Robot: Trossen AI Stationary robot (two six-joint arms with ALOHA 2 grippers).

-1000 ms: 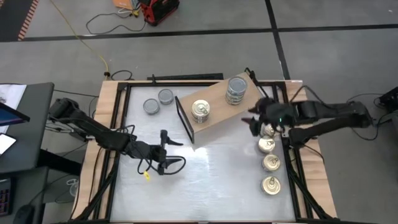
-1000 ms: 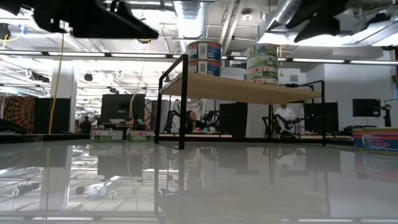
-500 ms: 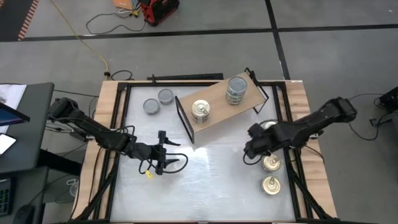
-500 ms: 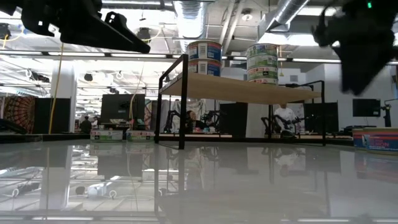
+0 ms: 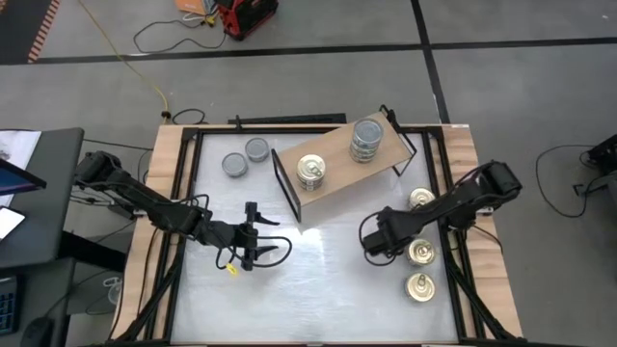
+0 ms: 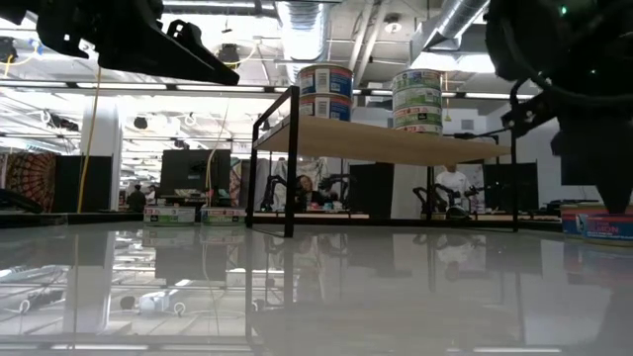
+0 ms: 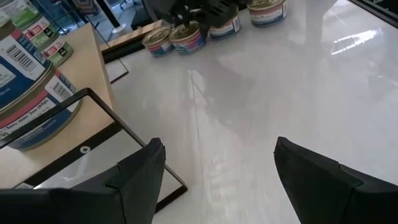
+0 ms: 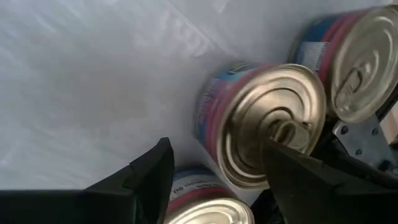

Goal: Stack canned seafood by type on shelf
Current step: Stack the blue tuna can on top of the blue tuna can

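red tool case (image 5: 247,16) and yellow cable (image 5: 135,60) on the floor; laptop (image 5: 12,183) on side desk

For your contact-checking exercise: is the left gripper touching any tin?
Apart. The high view shows the left gripper open over bare tabletop, with white surface between it and the nearest tins, the stack on the shelf.

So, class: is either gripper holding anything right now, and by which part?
Nothing is held. The left gripper hangs open over bare table. The right gripper is open, its fingers above a gold-lidded round metal tin.
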